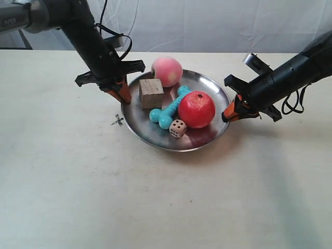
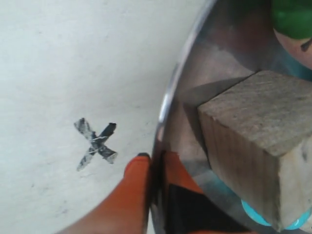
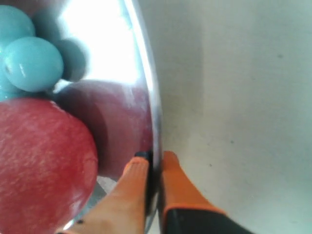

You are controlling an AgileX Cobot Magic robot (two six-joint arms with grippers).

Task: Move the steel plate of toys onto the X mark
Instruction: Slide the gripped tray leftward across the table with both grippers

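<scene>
The left pincer (image 2: 155,163) and right pincer (image 3: 155,160) each clamp opposite rims of the plate (image 1: 207,88), centre frame above the counter (image 1: 155,207), and we are carrying it, toys (image 1: 168,108) aboard, toward the X (image 1: 118,121) just left of it.

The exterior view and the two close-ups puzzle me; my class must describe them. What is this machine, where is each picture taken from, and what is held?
It is a robot with two arms, each ending in an orange-tipped gripper. The exterior view sees the whole scene; each close-up comes from a camera on one wrist. The left gripper and the right gripper each pinch the rim of the steel plate, which carries a peach, apple, wooden cube, dog-bone and die. The X mark lies just beside the plate, near the left gripper.
</scene>
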